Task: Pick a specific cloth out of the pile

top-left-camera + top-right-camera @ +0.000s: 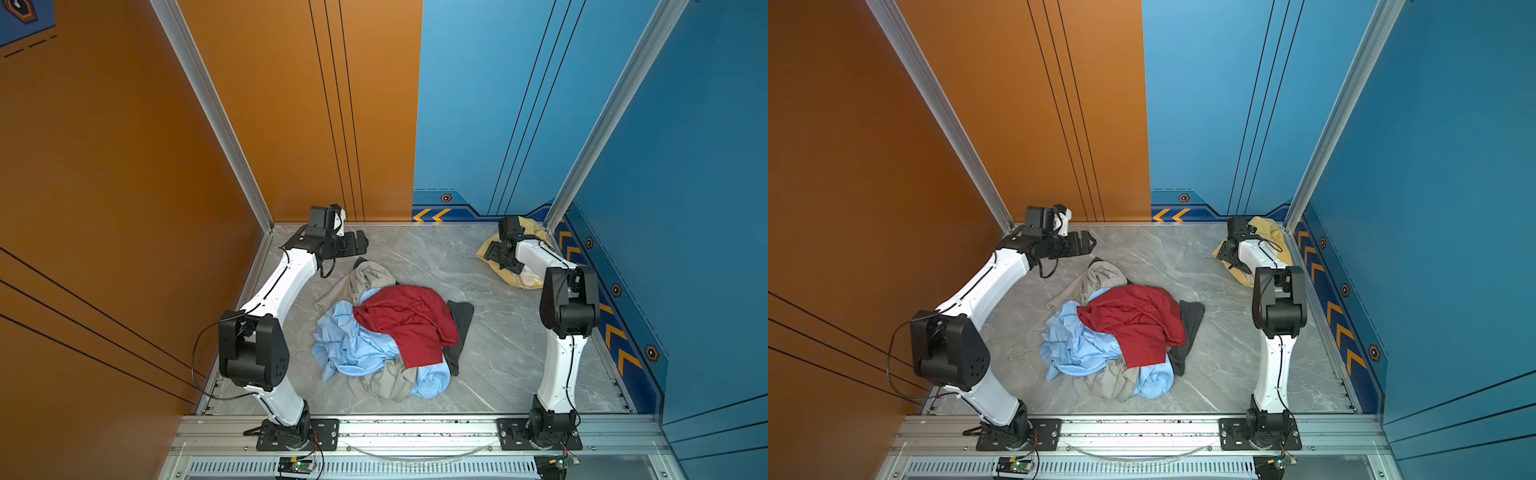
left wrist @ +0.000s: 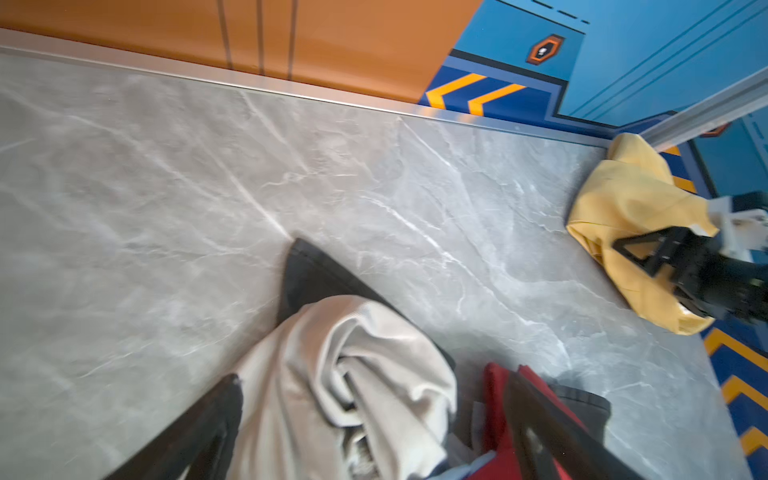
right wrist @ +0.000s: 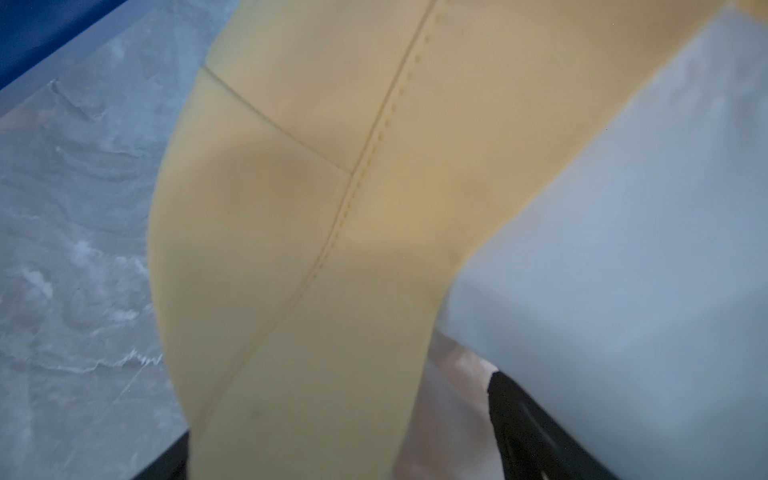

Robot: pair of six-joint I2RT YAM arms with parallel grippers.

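The mustard-yellow cloth (image 1: 530, 230) (image 1: 1264, 226) (image 2: 623, 195) lies crumpled in the back right corner, apart from the pile (image 1: 399, 324) (image 1: 1129, 320). My right gripper (image 1: 500, 259) (image 1: 1231, 257) (image 3: 340, 415) hangs low over the cloth with its jaws wide apart. In the right wrist view the yellow fabric (image 3: 332, 249) and its white lining (image 3: 623, 249) fill the space between the fingers, and one finger is covered by fabric. My left gripper (image 1: 357, 245) (image 1: 1086, 243) (image 2: 374, 378) stands open near the back left, above the pile's beige-grey edge (image 2: 353, 374), holding nothing.
The pile in the middle of the grey marble floor (image 1: 436, 257) has a dark red cloth on top, light blue and beige-grey ones beneath and a dark grey one at its right. Orange and blue walls (image 1: 478, 124) close in the back and sides. An aluminium rail (image 1: 415, 428) runs along the front.
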